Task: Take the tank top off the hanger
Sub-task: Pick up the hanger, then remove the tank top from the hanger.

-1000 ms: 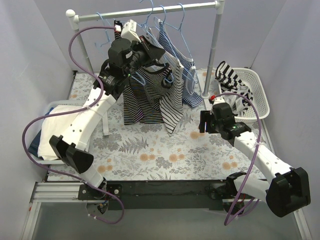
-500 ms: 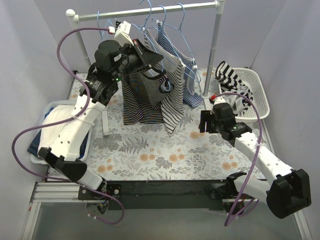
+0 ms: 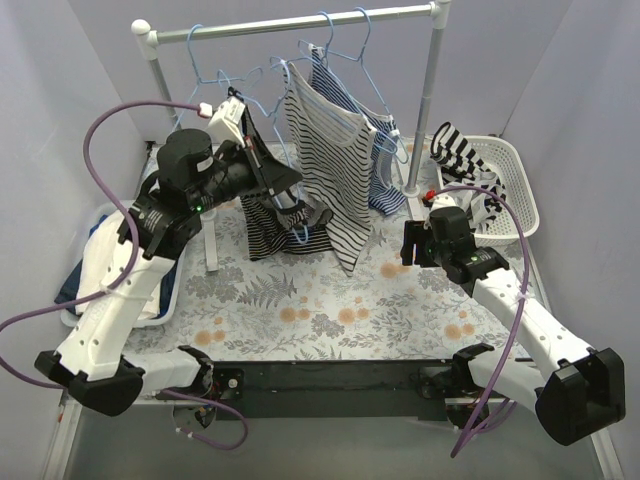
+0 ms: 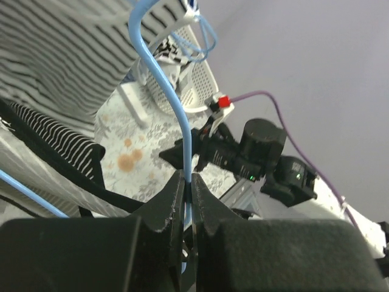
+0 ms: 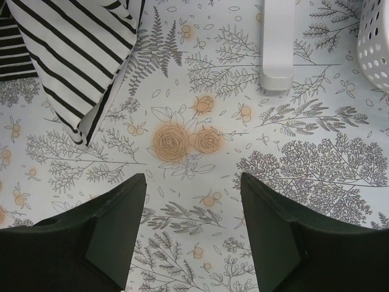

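Left pincer (image 4: 188, 182) is clamped tight on the blue hanger (image 4: 186, 140), mid-left of the top view, below the rail (image 3: 300, 22). The dark striped tank top (image 3: 268, 225) droops from that hanger, bunched up under the pincer. Right pincer (image 5: 191, 179) hangs empty, jaws apart, over the floral tabletop (image 5: 304, 152), centre-right.

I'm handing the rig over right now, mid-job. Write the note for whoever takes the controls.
Left gripper: shut on the light blue wire hanger.
Right gripper: open, empty, hovering over the floral tablecloth.
Dark striped tank top: still on the held hanger, low in front of the metal clothes rail.
Done: hanger gripped.
Left: pull the tank top off the hanger, probably with the free right gripper.
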